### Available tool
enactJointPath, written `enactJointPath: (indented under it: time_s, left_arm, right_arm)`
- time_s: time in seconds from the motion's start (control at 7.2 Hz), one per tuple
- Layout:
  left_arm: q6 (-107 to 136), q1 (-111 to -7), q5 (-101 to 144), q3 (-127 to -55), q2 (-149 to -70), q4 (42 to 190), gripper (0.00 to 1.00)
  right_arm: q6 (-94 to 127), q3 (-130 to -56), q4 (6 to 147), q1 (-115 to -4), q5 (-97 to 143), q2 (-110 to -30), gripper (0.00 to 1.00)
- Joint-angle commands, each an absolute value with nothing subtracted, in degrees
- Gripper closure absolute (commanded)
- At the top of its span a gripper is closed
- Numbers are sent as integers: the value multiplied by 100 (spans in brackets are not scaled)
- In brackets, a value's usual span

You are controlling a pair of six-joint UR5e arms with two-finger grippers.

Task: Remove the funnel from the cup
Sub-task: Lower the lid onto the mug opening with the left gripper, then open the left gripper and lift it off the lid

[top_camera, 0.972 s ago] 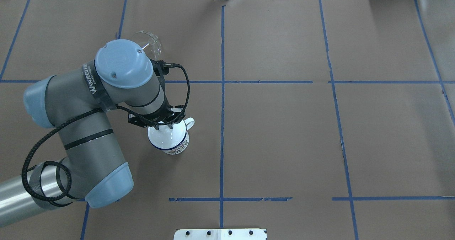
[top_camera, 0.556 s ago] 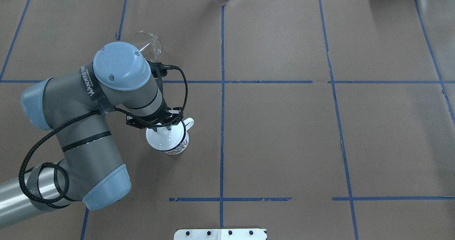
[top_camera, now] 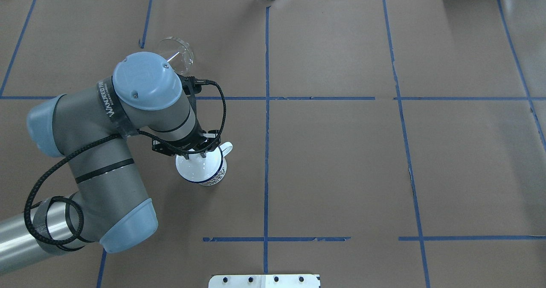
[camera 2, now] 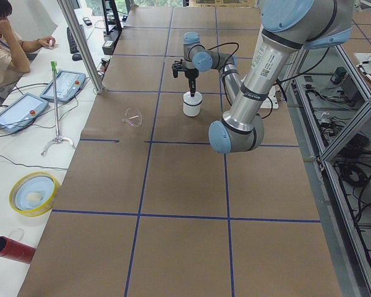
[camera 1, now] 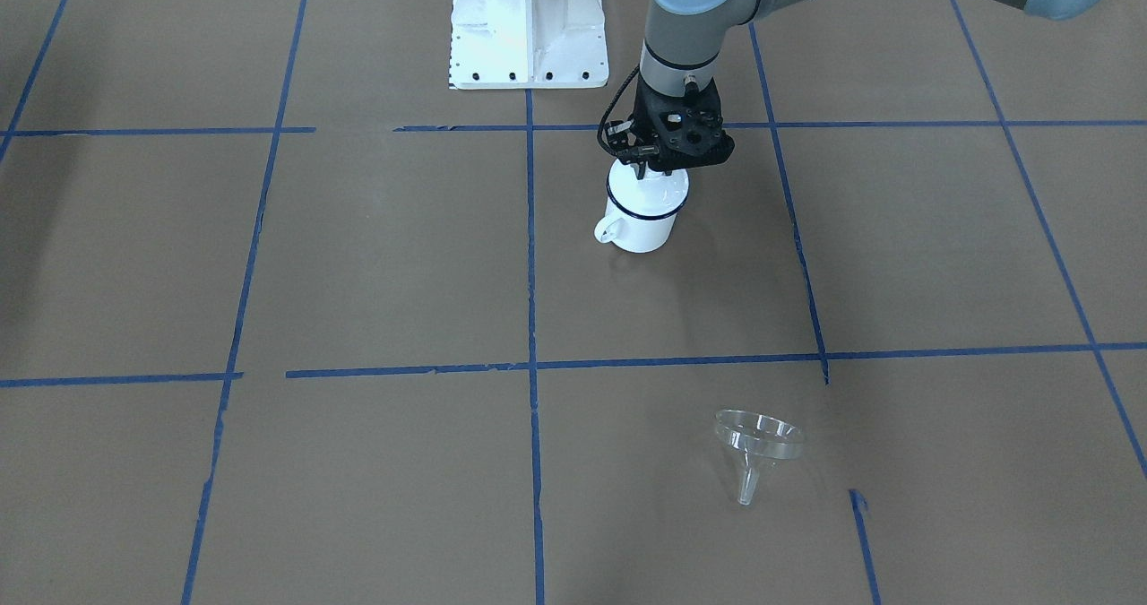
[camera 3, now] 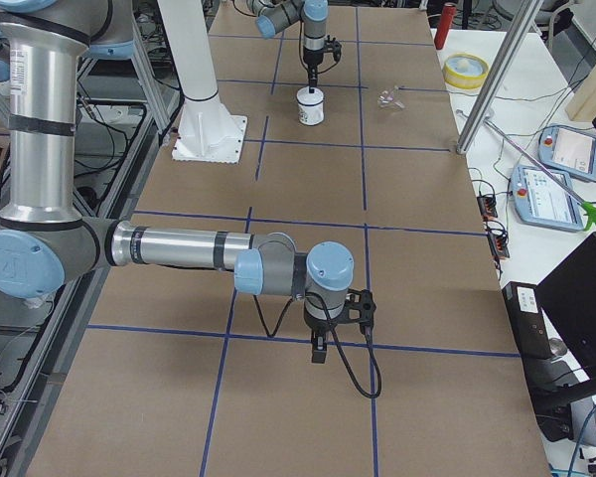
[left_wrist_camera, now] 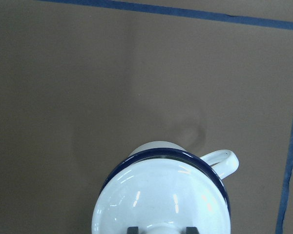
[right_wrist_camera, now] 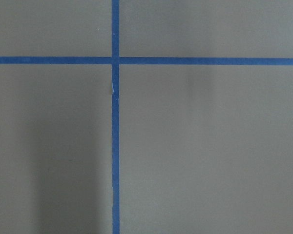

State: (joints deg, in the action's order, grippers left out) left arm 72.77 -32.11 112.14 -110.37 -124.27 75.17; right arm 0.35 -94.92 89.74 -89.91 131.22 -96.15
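The cup (camera 1: 641, 224) is a white enamel mug with a dark blue rim (left_wrist_camera: 161, 155), upright near the table's middle. A white domed lid (left_wrist_camera: 161, 195) covers it. My left gripper (left_wrist_camera: 161, 230) stands straight above it, its fingers (left_wrist_camera: 133, 229) closed on either side of the lid's knob. It also shows in the overhead view (top_camera: 197, 153). The clear funnel (camera 1: 757, 448) lies tipped on the paper, well away from the cup. My right gripper (camera 3: 319, 356) hangs over bare paper far away; I cannot tell whether it is open or shut.
Brown paper with blue tape lines (top_camera: 266, 109) covers the table. The robot's white base (camera 1: 527, 22) stands at the near edge. A person (camera 2: 3, 43), tablets (camera 2: 65, 83) and a yellow bowl (camera 2: 32, 193) are at a side bench beyond the table's far edge.
My left arm and the lidded cup have barely moved. The funnel has not moved.
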Motion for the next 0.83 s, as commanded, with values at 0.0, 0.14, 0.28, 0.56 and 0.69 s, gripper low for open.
enactJointPath:
  time_s: [0.0,0.14,0.28,0.56,0.69]
  left_arm:
    - [7242,-3208,11215,-10987,-12410,7584,72]
    - [7242,-3208,11206,-10969,-12393,7655,50]
    - [7233,-3208,11206,-10969,-12384,7673,8]
    - [7181,-3260,11189,-11134,-12340,7726,0]
    - [6632,-3417,11197,-11466,-12148,7726,0]
  right_arm:
    - [35,-9492,8974,-8991,13122,-9615,0]
    - [35,-9492,8974,-8991,13122,-9615,0]
    - [35,-9492,8974,-8991,13122,-9615,0]
    - [35,-9492,8974,-8991,13122,-9607,0]
    - [35,-9492,8974,-8991,13122,-9615,0]
